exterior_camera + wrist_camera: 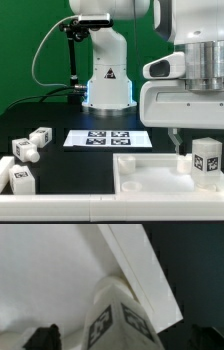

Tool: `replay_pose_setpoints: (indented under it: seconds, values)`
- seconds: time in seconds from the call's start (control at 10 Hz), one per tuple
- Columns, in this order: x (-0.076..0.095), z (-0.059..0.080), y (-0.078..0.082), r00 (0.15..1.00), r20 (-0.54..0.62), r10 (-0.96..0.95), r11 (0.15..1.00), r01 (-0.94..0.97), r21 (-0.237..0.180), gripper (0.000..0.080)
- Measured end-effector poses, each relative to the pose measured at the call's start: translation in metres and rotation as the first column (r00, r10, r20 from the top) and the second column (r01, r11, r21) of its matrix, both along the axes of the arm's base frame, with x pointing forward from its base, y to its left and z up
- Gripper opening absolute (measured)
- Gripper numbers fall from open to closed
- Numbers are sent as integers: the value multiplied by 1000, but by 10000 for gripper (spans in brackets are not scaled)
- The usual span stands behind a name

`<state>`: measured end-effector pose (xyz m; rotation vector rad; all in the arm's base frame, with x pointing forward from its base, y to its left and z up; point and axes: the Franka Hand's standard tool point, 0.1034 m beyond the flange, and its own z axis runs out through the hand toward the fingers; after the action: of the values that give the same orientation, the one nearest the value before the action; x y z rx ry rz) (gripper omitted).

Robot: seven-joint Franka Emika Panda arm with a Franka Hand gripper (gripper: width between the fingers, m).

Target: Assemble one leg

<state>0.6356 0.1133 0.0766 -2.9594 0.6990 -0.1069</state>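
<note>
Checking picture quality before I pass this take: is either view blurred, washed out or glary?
Exterior view: evenly lit and fairly sharp, the marker board tags crisp, a bluish glow at the arm's base. Wrist view: soft all over, the leg close to the lens with smeared tags, the tray a nearly featureless white.

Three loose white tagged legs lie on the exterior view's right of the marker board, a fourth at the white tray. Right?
Wrong side. The exterior view shows the three small white tagged legs on its left of the flat white marker board. The fourth leg is at the wide white tray.
</note>
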Motion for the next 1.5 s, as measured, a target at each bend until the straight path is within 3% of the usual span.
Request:
replay_pose_setpoints:
  seconds: [0.3, 0.5, 0.6, 0.7, 0.8, 0.9, 1.2, 1.4, 1.5]
  values:
    - [6, 2, -2, 913, 31, 406, 912, -403, -75, 649]
    - [5, 1, -3, 928, 29, 371, 927, -368, -68, 649]
    - [5, 1, -2, 935, 29, 353, 934, -351, -64, 543]
    - [5, 1, -2, 956, 28, 294, 955, -292, -56, 373]
    - [4, 0, -2, 971, 25, 237, 971, -236, -49, 373]
    - [5, 0, -2, 990, 23, 138, 990, -137, -41, 285]
    - [5, 0, -3, 985, 8, -174, 985, 174, -16, 285]
    - [4, 0, -5, 880, -45, -473, 881, 474, 13, 285]
    - [5, -2, -7, 774, -74, -629, 773, 633, 48, 285]
